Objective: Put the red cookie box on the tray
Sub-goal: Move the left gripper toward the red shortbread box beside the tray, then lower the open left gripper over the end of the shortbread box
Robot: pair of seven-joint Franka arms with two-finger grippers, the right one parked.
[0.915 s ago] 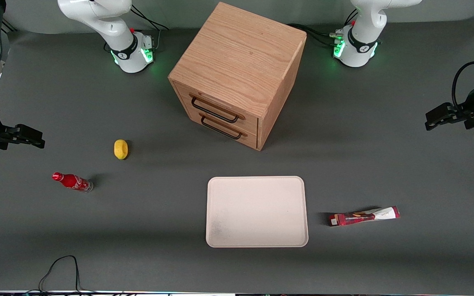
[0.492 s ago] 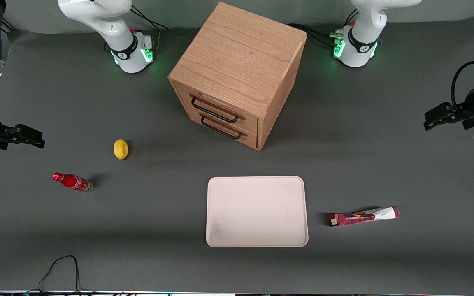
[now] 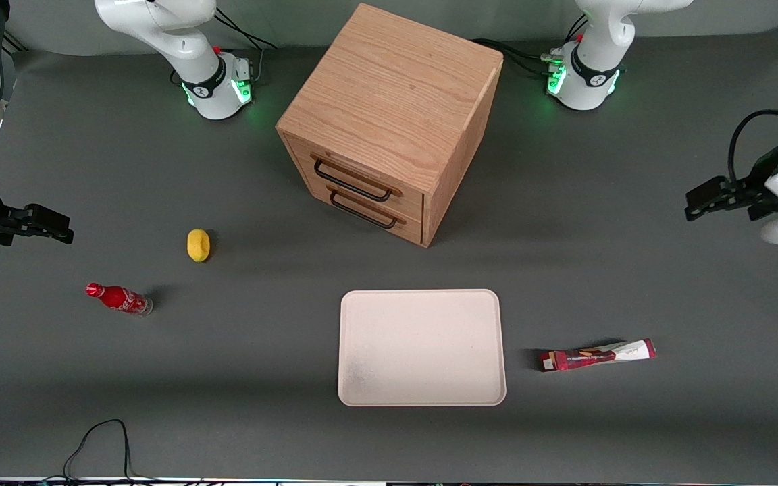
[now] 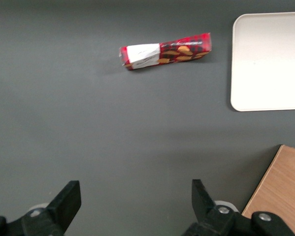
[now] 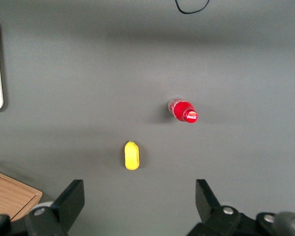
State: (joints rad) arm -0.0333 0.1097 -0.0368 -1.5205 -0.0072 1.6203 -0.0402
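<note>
The red cookie box [image 3: 598, 355] lies flat on the grey table beside the tray [image 3: 421, 347], toward the working arm's end; it also shows in the left wrist view [image 4: 165, 50], red with a white end. The cream-white tray has nothing on it and also shows in the left wrist view [image 4: 270, 61]. My left gripper [image 3: 694, 201] is open and empty, high above the table at the working arm's end, farther from the front camera than the box. In its wrist view the gripper [image 4: 135, 199] holds bare table between its fingers.
A wooden drawer cabinet [image 3: 389, 121] stands farther from the front camera than the tray, both drawers shut. A yellow lemon [image 3: 198, 244] and a small red cola bottle [image 3: 119, 298] lie toward the parked arm's end. A black cable [image 3: 102, 439] loops at the table's near edge.
My left gripper has shifted slightly toward the middle of the table and a little lower in the front view. The box and tray have not moved.
</note>
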